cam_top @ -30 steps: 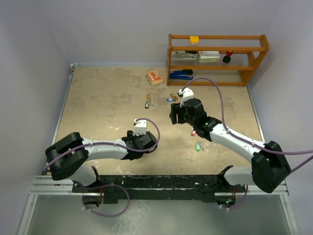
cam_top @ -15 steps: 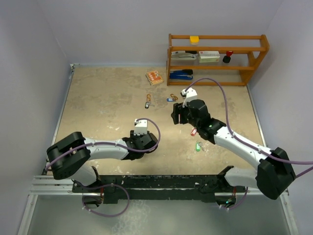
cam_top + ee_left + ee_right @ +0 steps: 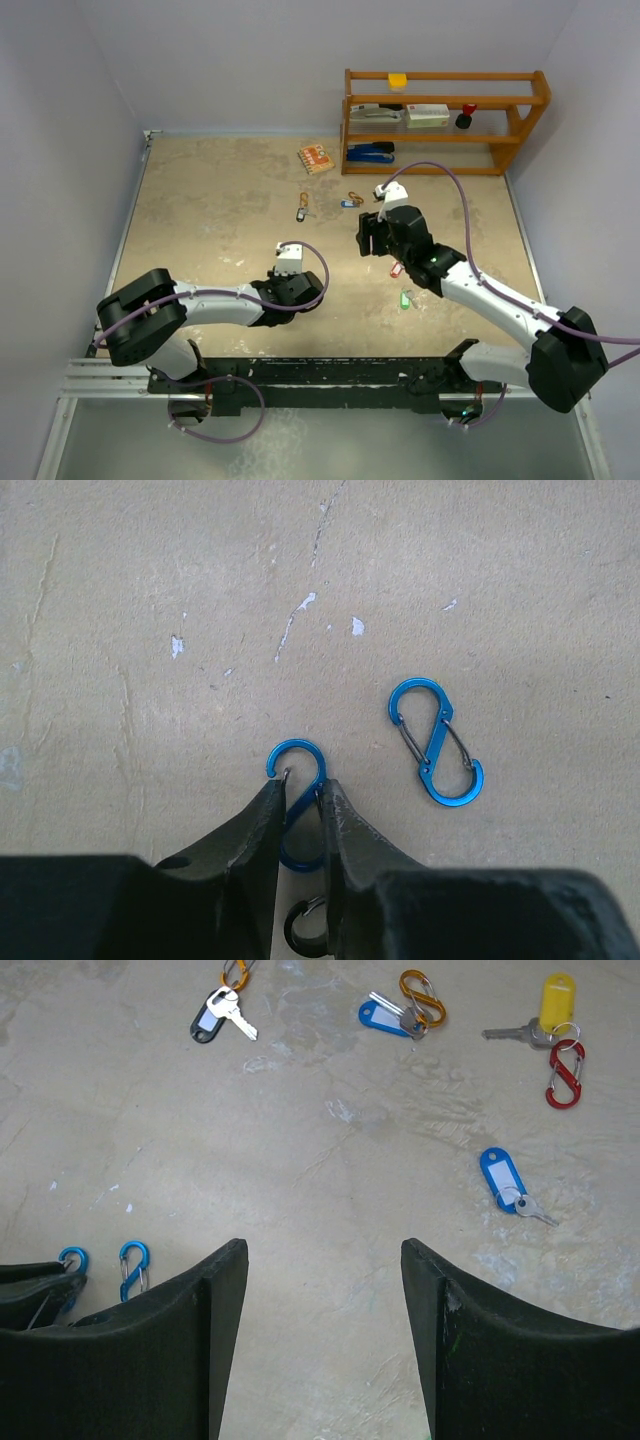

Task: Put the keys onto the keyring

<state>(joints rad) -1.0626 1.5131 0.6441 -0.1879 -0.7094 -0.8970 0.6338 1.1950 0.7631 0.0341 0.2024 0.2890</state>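
Since the earlier frame the left gripper [image 3: 302,788] has narrowed onto a blue S-shaped metal clip [image 3: 298,743], pinching it lengthwise. The right gripper [image 3: 322,1250] hangs spread and empty — the small blue-tagged metal key [image 3: 503,1180] lies ahead to its right, slanted, far from the left arm.

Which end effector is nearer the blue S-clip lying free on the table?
Left. The left end effector sits right beside the loose blue clip, pinching a second blue clip. The right end effector hangs open, well apart from it.
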